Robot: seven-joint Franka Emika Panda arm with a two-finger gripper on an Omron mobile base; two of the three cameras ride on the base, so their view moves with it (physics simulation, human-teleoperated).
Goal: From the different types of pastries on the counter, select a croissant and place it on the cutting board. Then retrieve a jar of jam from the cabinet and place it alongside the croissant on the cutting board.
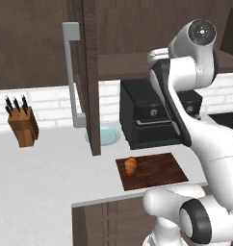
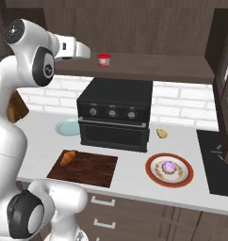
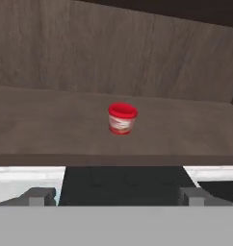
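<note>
Pincer (image 3: 116,197) fingers spread wide, facing the jar of jam (image 3: 122,118) on the cabinet shelf (image 3: 51,129). Approaching too high — it might knock the jar over.

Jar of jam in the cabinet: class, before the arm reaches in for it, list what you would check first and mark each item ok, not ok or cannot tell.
1. Croissant already lies on the cutting board: ok.
2. Cabinet is open, shelf reachable: ok.
3. Jar of jam stands upright on the shelf, lid on: ok.
4. Gripper is open, fingertips wider apart than the jar: ok.
5. Jar sits about centred ahead of the gripper in the hand view: ok.
6. Bare space on the board beside the croissant for the jar: ok.
</note>
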